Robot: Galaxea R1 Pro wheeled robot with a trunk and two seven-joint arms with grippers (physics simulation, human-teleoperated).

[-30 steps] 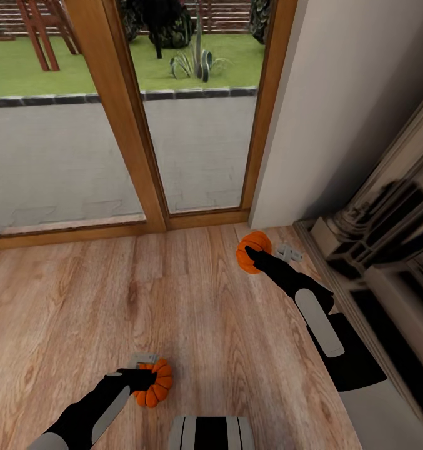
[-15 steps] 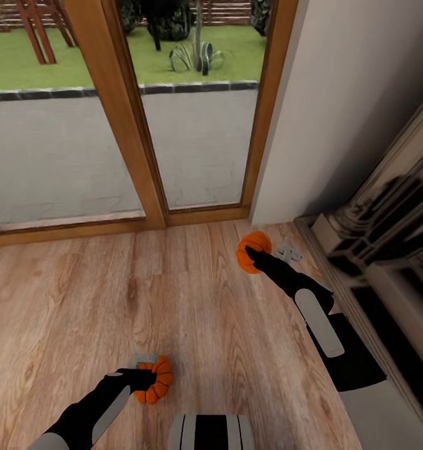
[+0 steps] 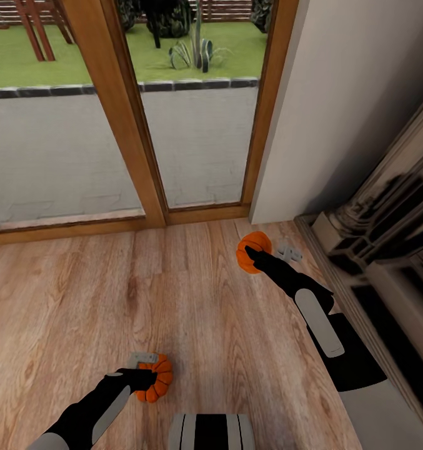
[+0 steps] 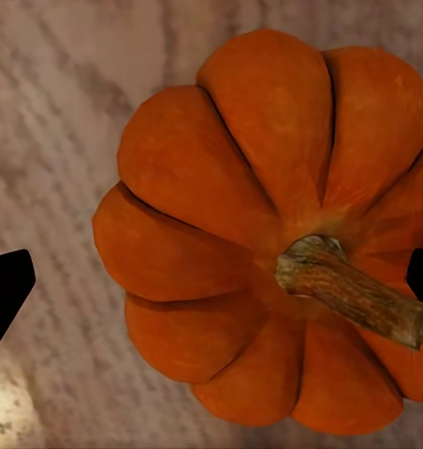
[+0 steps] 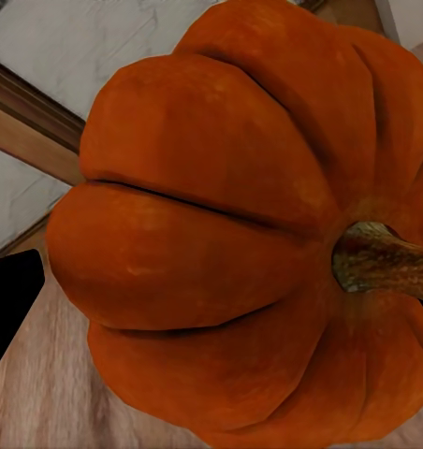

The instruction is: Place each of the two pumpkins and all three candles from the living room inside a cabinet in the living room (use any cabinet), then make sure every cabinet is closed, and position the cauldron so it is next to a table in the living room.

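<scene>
Head view, floor: at the near left, the left gripper [image 3: 150, 379] is open over the left pumpkin [image 3: 156, 386] above the wood planks [image 3: 205, 312].
Head view, right side: the right gripper [image 3: 253, 255] grasps the right pumpkin [image 3: 251, 247], held farther off, near the foot of the white wall [image 3: 336, 112] and beside the fireplace surround [image 3: 386, 250].
Head view, background: the wood-framed glass doors [image 3: 133, 125] stand ahead, with paving and lawn behind the glass; the two pumpkins are well apart.
Left wrist view, pumpkin: the left pumpkin [image 4: 268, 234] sits between two dark fingertips [image 4: 4, 290], its brown stem [image 4: 352, 290] lying toward one of them; pale planks show behind.
Right wrist view, pumpkin: the right pumpkin [image 5: 249, 224] is seen very close, stem [image 5: 385, 262] to one side, one dark fingertip [image 5: 10, 304] at its flank; door frame and floor show behind it.
</scene>
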